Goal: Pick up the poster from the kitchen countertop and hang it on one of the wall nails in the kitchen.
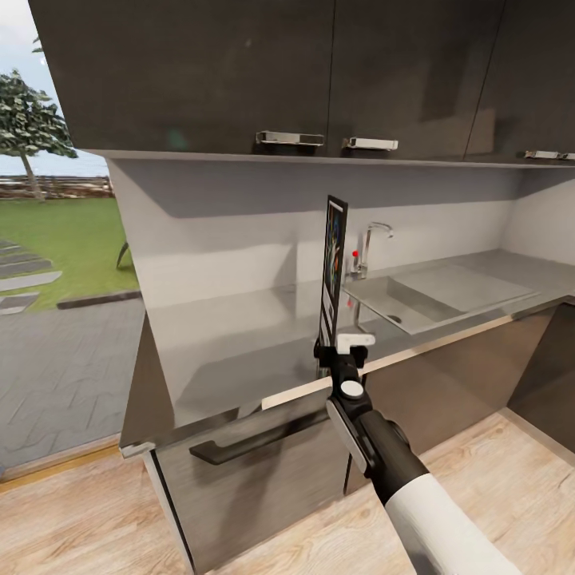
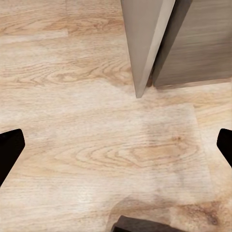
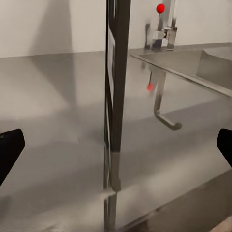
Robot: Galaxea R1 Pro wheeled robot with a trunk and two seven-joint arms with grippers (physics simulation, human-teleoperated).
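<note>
The poster (image 1: 333, 263) stands upright on the grey metal kitchen countertop (image 1: 239, 335), turned edge-on to me, so only a sliver of its colourful face shows inside the black frame. My right gripper (image 1: 339, 350) is at the counter's front edge, level with the poster's bottom. In the right wrist view the poster's thin edge (image 3: 116, 96) runs between the two fingertips (image 3: 9, 152), which are wide apart and clear of it: open. My left gripper (image 2: 116, 145) is open too and points down at the wooden floor (image 2: 96, 150).
The inset sink (image 1: 431, 295) and chrome tap (image 1: 371, 239) lie just right of the poster. Dark upper cabinets (image 1: 239, 72) overhang the counter. Below it, a base cabinet has a black handle (image 1: 247, 443). A cabinet corner (image 2: 145, 43) stands near my left gripper. Lawn and paving (image 1: 56, 263) show left.
</note>
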